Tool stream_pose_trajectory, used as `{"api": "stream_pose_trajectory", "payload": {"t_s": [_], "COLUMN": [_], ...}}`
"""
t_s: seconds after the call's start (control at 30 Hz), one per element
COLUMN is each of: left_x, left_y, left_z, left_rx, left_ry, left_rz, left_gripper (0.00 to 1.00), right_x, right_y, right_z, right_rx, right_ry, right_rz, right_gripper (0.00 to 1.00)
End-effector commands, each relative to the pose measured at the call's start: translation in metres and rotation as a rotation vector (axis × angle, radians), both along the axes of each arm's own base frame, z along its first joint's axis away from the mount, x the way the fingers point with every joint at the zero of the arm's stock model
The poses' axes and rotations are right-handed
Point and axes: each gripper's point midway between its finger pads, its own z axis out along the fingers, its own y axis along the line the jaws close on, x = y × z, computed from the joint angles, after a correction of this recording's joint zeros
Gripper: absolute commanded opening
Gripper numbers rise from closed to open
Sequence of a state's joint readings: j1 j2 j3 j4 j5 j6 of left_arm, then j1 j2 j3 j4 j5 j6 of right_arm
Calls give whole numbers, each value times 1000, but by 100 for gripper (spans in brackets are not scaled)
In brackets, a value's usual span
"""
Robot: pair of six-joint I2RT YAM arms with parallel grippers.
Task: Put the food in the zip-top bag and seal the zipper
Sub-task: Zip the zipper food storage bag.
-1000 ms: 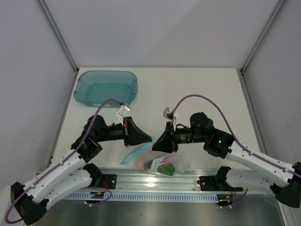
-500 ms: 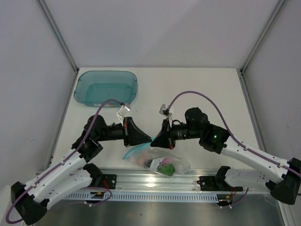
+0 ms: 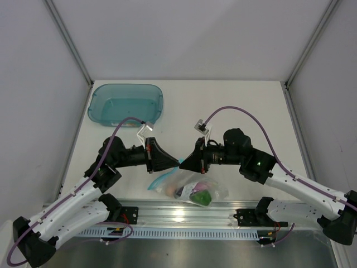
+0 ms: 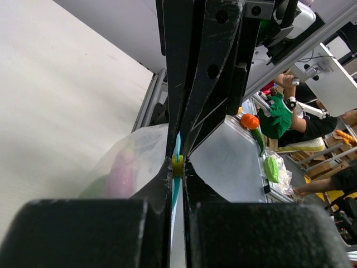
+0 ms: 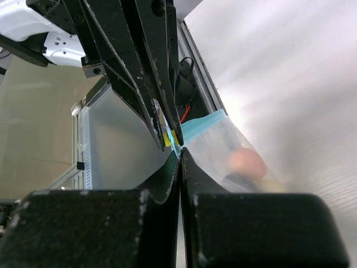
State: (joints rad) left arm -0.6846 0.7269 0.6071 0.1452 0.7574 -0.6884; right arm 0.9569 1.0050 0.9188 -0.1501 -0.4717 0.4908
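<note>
Pale panels wall in a white surface (image 3: 240, 106), with a teal tub (image 3: 125, 103) standing at its far left corner.

The left claw (image 3: 178, 162) reaches in toward the middle of the near edge. It is clamped shut on the zipper (image 4: 177, 166), and the left wrist view shows the light-blue strip squeezed between its fingers. Its grip has held steady over the last second.

Below the claws the bag (image 3: 215, 192) hangs in the air over the near edge. Through the plastic show a pinkish ball (image 3: 169, 190), a dark eggplant shape (image 3: 181, 193), a green lump (image 3: 201, 196) and a second pale ball (image 3: 202, 184). All four pieces of food seem to be inside.

The right claw (image 3: 183, 163) is what changed. A second ago its jaws stood slightly apart, a little closer to the near edge. It has since moved over to the strip and pinched shut on it, tip to tip with the left claw.

With filling apparently done, this looks like the start of sealing. One claw can now anchor the strip while the other runs along it. The free end of the strip trails down to the left, so that stretch probably still needs pressing.
</note>
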Motion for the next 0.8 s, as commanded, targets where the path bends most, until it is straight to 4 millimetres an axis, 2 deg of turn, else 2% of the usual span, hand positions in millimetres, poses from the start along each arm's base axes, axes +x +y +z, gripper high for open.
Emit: {"api": "stream_pose_trajectory", "payload": {"t_s": [0.0, 0.33, 0.77], "left_x": [-8, -5, -5], "left_y": [4, 12, 12], "left_z": [-17, -24, -21], "left_rx": [53, 87, 90], "left_ry": [21, 24, 26], "left_rz": [-29, 15, 6], "left_gripper": [1, 1, 1], "right_x": [16, 19, 21], "right_y": [-2, -8, -9], "right_z": [51, 51, 51], "right_rx": [164, 172, 180], "right_ry": [-74, -59, -73], "right_rz": [-92, -116, -128], "right_gripper": [0, 0, 0]}}
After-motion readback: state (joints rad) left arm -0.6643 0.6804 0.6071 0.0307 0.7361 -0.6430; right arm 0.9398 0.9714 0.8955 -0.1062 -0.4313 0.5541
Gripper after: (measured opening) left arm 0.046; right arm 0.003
